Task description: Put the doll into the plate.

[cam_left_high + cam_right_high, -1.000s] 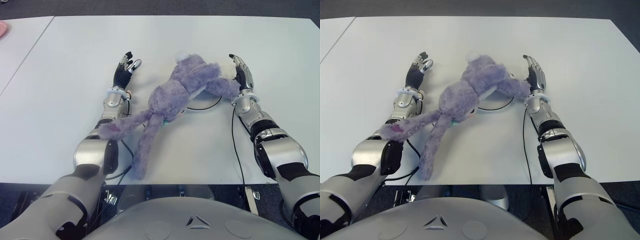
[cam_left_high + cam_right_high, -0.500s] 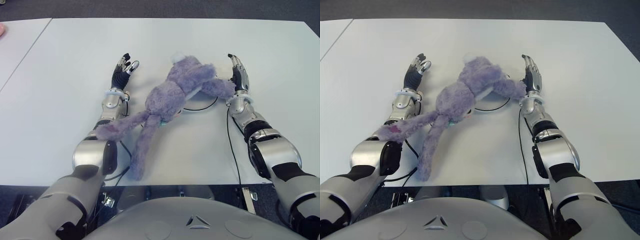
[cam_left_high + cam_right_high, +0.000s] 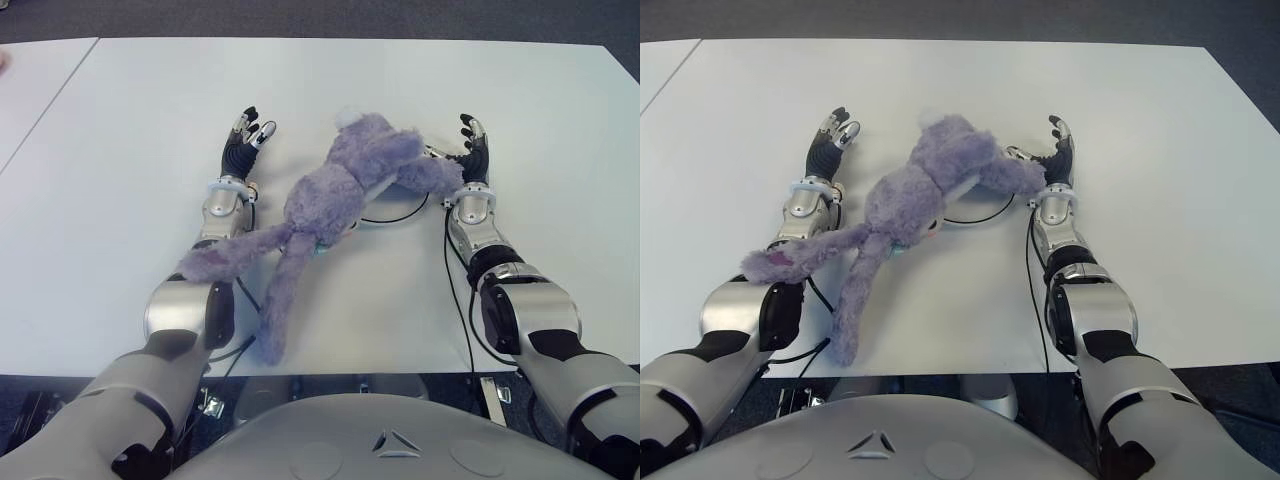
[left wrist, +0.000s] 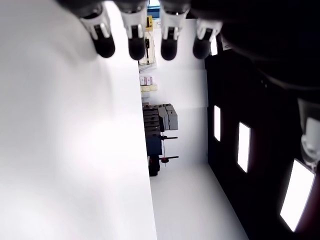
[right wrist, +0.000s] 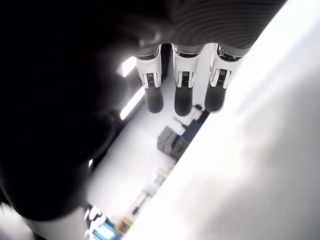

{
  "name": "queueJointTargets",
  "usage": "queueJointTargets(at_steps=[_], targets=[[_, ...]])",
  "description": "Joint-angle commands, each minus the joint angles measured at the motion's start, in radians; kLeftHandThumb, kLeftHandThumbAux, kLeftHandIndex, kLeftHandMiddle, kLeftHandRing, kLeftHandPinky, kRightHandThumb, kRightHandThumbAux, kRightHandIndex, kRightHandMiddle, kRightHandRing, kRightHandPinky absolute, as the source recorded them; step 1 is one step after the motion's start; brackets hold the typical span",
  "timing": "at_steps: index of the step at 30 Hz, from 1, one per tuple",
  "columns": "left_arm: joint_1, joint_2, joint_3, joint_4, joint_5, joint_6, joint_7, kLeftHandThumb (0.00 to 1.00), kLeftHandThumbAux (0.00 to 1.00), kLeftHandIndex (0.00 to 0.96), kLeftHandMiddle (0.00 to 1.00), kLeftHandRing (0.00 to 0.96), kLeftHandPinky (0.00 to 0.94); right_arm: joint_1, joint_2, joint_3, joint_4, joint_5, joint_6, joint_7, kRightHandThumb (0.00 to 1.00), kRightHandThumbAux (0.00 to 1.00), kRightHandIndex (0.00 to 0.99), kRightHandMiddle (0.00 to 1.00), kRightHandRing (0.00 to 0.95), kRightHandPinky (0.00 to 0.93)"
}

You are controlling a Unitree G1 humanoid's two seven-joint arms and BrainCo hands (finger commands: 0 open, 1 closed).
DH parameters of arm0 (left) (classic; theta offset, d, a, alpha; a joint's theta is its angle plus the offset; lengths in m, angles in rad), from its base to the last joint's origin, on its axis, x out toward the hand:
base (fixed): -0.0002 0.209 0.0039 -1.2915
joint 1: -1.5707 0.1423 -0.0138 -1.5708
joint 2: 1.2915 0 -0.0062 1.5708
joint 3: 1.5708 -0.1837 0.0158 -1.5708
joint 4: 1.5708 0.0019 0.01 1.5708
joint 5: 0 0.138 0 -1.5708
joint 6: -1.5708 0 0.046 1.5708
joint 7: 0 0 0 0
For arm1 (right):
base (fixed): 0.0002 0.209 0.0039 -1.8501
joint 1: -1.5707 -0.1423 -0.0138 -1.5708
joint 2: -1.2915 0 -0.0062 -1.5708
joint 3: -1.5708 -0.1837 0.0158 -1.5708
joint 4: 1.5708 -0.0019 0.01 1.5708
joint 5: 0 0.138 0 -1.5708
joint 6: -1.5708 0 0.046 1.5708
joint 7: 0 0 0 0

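Left eye view, counts: one purple plush rabbit doll (image 3: 340, 190), one white plate (image 3: 395, 207), two robot hands, one white table (image 3: 120, 120).
Nearest, doll's long parts: two long limp plush parts trail toward the robot; one lies across the left forearm (image 3: 215, 225), the other reaches close to the table's near edge.
Doll's body: lies stretched on the table between the two arms, its far end over the plate, so that only the plate's near rim shows from under it.
Plate: on the table just beside the right wrist, mostly covered by the doll.
Left hand (image 3: 243, 147): shows to the left of the doll, apart from it; fingers extended and relaxed, holding nothing. Left wrist view shows four straight fingertips (image 4: 135, 37) over bare table.
Right hand (image 3: 1053, 160): just right of the doll's far limb, touching or nearly touching the plush; fingers (image 5: 182, 90) straight and open, nothing grasped.
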Motion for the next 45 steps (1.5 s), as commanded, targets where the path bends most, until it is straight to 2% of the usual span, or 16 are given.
queueJointTargets(at_steps=[1, 6, 9, 14, 17, 21, 26, 32, 45], targets=[[0.202, -0.068, -0.022, 0.141, 0.019, 0.137, -0.017, 0.000, 0.469, 0.005, 0.059, 0.015, 0.000, 0.227, 0.152, -0.125, 0.108, 0.138, 0.085, 0.159, 0.000, 0.751, 0.134, 0.105, 0.096, 0.124], [0.204, -0.066, -0.026, 0.141, 0.023, 0.134, -0.020, 0.000, 0.467, 0.005, 0.059, 0.016, 0.000, 0.234, 0.184, -0.201, 0.105, 0.208, 0.098, 0.229, 0.000, 0.747, 0.129, 0.101, 0.095, 0.126], [0.206, -0.063, -0.029, 0.141, 0.027, 0.132, -0.022, 0.000, 0.468, 0.002, 0.057, 0.014, 0.000, 0.259, 0.228, -0.267, 0.102, 0.280, 0.104, 0.310, 0.000, 0.756, 0.116, 0.095, 0.092, 0.123], [0.206, -0.060, -0.034, 0.141, 0.032, 0.132, -0.022, 0.000, 0.476, 0.000, 0.055, 0.012, 0.000, 0.260, 0.235, -0.378, 0.098, 0.387, 0.140, 0.408, 0.000, 0.785, 0.086, 0.082, 0.079, 0.109], [0.207, -0.059, -0.034, 0.141, 0.031, 0.133, -0.021, 0.000, 0.485, 0.002, 0.058, 0.015, 0.000, 0.259, 0.236, -0.411, 0.098, 0.414, 0.149, 0.426, 0.000, 0.801, 0.076, 0.076, 0.073, 0.103], [0.206, -0.058, -0.032, 0.141, 0.029, 0.136, -0.018, 0.000, 0.496, 0.005, 0.060, 0.018, 0.000, 0.254, 0.236, -0.405, 0.097, 0.398, 0.135, 0.422, 0.000, 0.820, 0.070, 0.073, 0.069, 0.100], [0.206, -0.059, -0.027, 0.141, 0.024, 0.136, -0.020, 0.000, 0.503, 0.006, 0.060, 0.020, 0.000, 0.251, 0.231, -0.305, 0.094, 0.276, 0.079, 0.358, 0.000, 0.811, 0.067, 0.076, 0.072, 0.104], [0.207, -0.060, -0.023, 0.140, 0.019, 0.133, -0.020, 0.000, 0.504, 0.005, 0.058, 0.020, 0.000, 0.265, 0.225, -0.248, 0.096, 0.210, 0.053, 0.307, 0.000, 0.788, 0.074, 0.085, 0.084, 0.120], [0.210, -0.064, -0.026, 0.140, 0.024, 0.127, -0.007, 0.000, 0.505, 0.010, 0.064, 0.025, 0.000, 0.279, 0.214, -0.194, 0.098, 0.139, 0.033, 0.231, 0.000, 0.807, 0.102, 0.108, 0.106, 0.144]])
